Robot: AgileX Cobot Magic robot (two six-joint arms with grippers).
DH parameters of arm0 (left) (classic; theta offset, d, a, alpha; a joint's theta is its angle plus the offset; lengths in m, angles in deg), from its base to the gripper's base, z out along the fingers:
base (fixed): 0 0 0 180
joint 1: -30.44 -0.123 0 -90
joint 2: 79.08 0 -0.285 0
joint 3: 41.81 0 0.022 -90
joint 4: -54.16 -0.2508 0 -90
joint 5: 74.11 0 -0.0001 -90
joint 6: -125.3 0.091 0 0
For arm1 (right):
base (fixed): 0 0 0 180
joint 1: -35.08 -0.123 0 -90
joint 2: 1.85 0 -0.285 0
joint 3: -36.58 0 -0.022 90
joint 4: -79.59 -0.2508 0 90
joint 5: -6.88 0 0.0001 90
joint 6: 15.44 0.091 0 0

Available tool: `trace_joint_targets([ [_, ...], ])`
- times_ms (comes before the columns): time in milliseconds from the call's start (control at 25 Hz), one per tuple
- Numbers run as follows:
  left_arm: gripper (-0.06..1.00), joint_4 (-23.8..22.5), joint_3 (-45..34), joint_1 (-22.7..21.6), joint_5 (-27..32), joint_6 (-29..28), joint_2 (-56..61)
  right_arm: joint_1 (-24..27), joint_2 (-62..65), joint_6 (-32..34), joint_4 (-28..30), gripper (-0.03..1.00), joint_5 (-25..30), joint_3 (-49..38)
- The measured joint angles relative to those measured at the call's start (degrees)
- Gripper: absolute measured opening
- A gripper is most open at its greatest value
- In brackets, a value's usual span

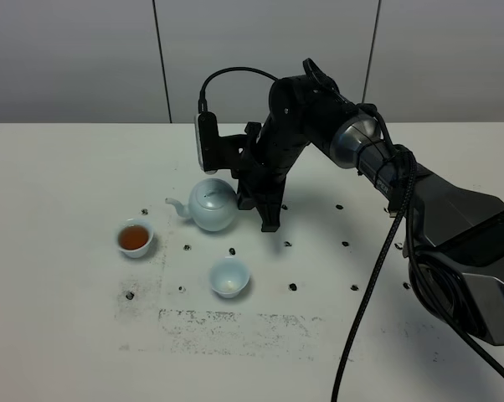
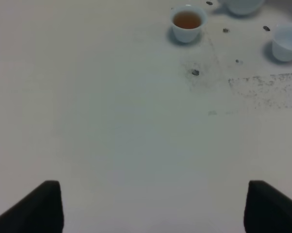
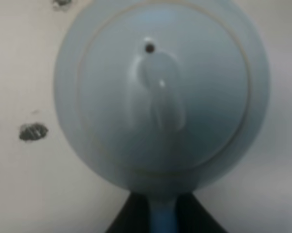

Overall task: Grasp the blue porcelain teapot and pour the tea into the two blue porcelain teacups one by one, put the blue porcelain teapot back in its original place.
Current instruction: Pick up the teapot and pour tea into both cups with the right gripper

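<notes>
The blue porcelain teapot stands upright near the table's middle, its spout pointing left toward the cups. My right gripper is shut on its handle at the pot's right side. The right wrist view looks down on the lid, with the handle pinched between the dark fingers. One teacup at the left holds brown tea. The other teacup, in front of the pot, holds none. The left wrist view shows the tea-filled cup, the unfilled cup and my left gripper, open over bare table.
The white table carries small dark marks and a scuffed patch in front of the cups. The right arm and its black cable reach in from the right. A grey wall stands behind.
</notes>
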Motion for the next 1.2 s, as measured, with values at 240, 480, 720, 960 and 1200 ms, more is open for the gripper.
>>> trace_joint_targets([
  [240, 0.76, 0.00, 0.00, 0.00, 0.00, -0.05, 0.00, 0.00, 0.22, -1.00, 0.47, 0.04, 0.04, 0.00],
  [480, 0.76, 0.00, 0.00, 0.00, 0.00, -0.05, 0.00, 0.00, 5.44, -1.89, 6.68, 0.04, 3.39, 0.00],
  [720, 0.76, 0.00, 0.00, 0.00, 0.00, -0.05, 0.00, 0.00, 12.60, -8.67, 8.66, 0.04, 3.06, -3.05],
  [960, 0.76, 0.00, 0.00, 0.00, 0.00, -0.05, 0.00, 0.00, 20.77, -11.55, 9.59, 0.04, 3.30, -18.44],
  [1200, 0.76, 0.00, 0.00, 0.00, 0.00, -0.05, 0.00, -0.17, 27.16, -11.75, 11.35, 0.04, -4.13, -32.62],
])
